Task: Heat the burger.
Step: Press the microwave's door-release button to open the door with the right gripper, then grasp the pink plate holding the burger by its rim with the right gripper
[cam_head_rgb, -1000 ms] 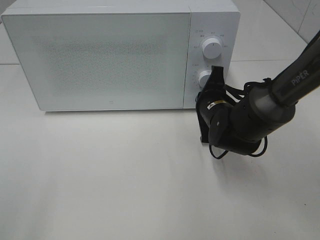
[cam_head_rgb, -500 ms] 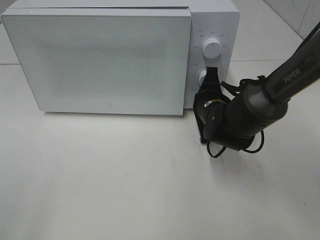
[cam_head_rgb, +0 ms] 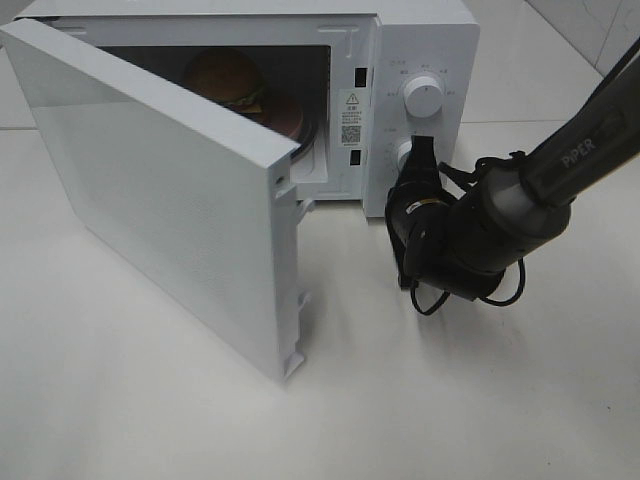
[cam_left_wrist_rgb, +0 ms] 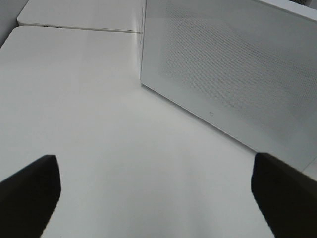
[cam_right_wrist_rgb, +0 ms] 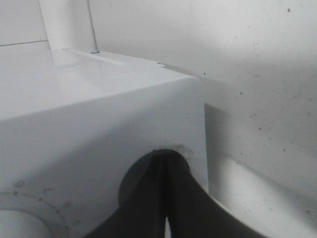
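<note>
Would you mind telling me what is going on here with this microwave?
The white microwave oven has its door only partway open. The tall burger with a golden-brown bun sits inside on a pink round plate. The right arm's fingers, shut, are at the lower white round knob on the control panel. The left arm's fingers are spread open over the white table, holding nothing, near the door's outer face.
</note>
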You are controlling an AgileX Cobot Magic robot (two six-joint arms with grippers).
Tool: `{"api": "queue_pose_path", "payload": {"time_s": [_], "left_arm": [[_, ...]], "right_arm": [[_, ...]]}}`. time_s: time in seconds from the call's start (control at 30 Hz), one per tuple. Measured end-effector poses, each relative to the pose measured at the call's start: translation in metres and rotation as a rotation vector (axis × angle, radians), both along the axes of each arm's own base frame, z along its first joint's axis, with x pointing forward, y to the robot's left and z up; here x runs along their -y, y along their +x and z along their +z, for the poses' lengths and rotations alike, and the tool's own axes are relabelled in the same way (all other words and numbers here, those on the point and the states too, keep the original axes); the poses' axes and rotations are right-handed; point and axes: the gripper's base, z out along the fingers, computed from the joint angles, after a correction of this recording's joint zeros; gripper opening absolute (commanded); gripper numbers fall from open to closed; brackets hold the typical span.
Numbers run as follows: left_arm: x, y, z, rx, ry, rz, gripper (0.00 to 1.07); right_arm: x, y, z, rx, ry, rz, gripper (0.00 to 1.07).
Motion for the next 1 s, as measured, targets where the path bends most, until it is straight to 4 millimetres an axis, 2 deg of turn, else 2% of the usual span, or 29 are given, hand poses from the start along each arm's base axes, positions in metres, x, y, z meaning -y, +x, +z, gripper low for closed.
{"api": "queue_pose_path", "payload": {"time_s": [0.43,0.7,0.87,1.0], "left_arm": [[0.000,0.000,0.000,0.000,0.000,0.000,1.00],[0.000,0.000,0.000,0.000,0.000,0.000,1.00],[0.000,0.000,0.000,0.000,0.000,0.000,1.00],[0.000,0.000,0.000,0.000,0.000,0.000,1.00]], "right_arm": [[-0.001,-0.002,0.002,-0.020,0.037,-0.012,0.00],[0.000,-0.008,0.009,-0.021,0.021,0.055,0.00],[-0.002,-0.020,0.011,-0.041,0.013,0.104,0.00],[-0.010,-0.037,0.014,-0.093,-0.021,0.227,0.00]]}}
